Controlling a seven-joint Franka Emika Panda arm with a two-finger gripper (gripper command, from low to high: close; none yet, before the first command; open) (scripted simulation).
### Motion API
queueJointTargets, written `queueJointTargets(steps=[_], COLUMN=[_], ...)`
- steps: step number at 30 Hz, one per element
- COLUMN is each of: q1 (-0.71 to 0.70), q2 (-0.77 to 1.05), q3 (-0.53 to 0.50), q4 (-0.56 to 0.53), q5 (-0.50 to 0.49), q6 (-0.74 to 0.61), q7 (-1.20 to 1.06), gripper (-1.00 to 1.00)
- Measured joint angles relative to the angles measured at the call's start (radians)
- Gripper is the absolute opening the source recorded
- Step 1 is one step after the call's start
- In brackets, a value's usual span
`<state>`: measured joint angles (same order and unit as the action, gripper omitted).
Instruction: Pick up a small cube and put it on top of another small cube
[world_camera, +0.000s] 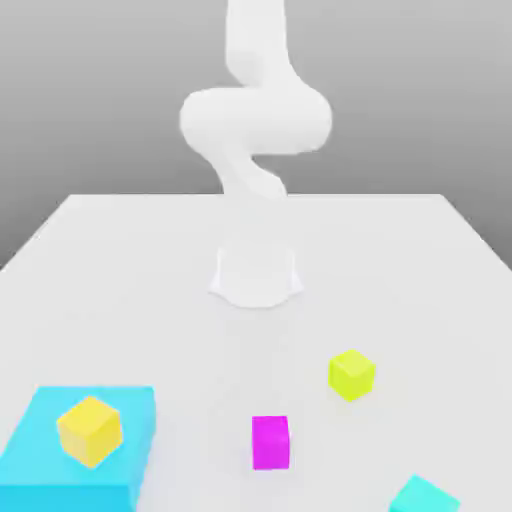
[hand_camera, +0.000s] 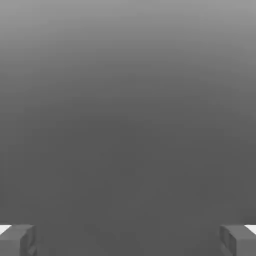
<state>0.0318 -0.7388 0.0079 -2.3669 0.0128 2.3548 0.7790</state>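
Have gripper (hand_camera: 128, 241) wide, empty; see magenta cube (world_camera: 270, 443) at six o'clock in exterior view, lime cube (world_camera: 352, 376) near five, yellow cube (world_camera: 90, 433) on blue block (world_camera: 68, 498) toward seven-thirty; judge pick and stacking undone. Can't tell which cube to lift.

From here, the exterior view looks from in front of the arm (world_camera: 256, 120), facing its base and slightly down across the white table (world_camera: 180, 340), far enough back to take in most of the tabletop. The hand view looks out from the hand, close behind the gripper's fingertips (hand_camera: 128, 240), facing plain grey. I can't make out any part of the scene common to both.
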Motion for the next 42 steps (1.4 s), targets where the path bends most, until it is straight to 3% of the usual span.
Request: queueJointTargets(steps=[17, 20, 25, 26, 33, 42], q1=[0.265, 0.280, 0.401, 0.415, 0.419, 0.379], q2=[0.570, 0.751, 0.942, 0.970, 0.973, 0.691], q3=[0.133, 0.139, 0.008, -0.006, -0.009, 0.050], q4=[-0.561, -0.591, -0.565, -0.560, -0.560, -0.599], q5=[0.058, -0.023, -0.083, -0.083, -0.088, -0.005], q6=[0.486, 0.625, 0.781, 0.804, 0.806, 0.563], q7=[-0.151, -0.105, -0.062, -0.061, -0.057, -0.117], gripper=[0.00, 0.00, 0.00, -1.00, -1.00, -1.00])
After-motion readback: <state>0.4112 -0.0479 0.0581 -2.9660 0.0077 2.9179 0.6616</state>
